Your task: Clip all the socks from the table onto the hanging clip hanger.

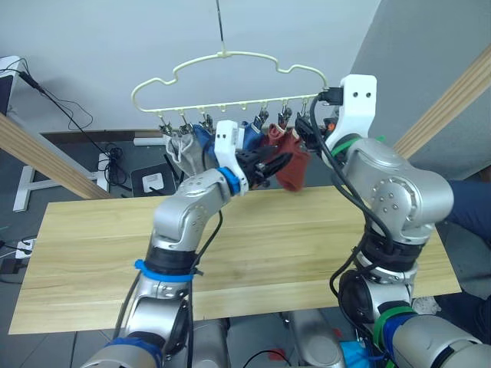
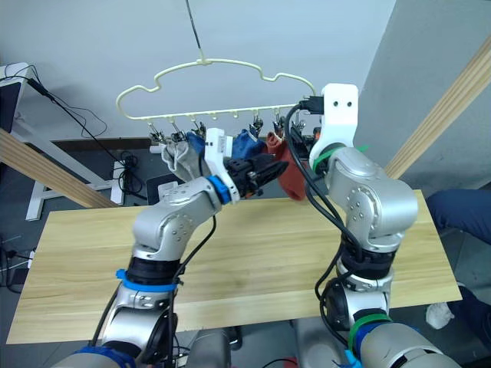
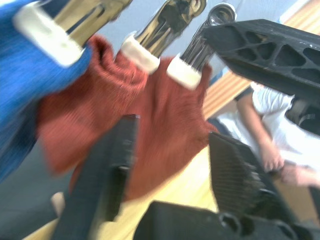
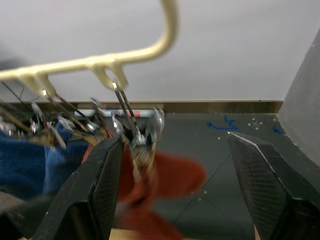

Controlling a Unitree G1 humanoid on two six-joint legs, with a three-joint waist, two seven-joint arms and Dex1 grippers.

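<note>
Between the released fingers of the left tool (image 1: 278, 165) hangs the last rust-red sock (image 1: 294, 162), clipped beside the released right tool (image 4: 170, 165); withdraw both slowly without tugging the hanger (image 1: 230, 77).

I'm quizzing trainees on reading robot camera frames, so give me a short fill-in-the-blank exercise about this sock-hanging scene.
1. The socks hang from clips on a cream-coloured ____.
2. The sock nearest the right gripper is rust-____ in colour.
3. The left gripper has its fingers ____, with the rust-red sock just beyond them.
4. The tabletop under the arms is made of light ____.

Missing words: hanger; red; open; wood
</note>
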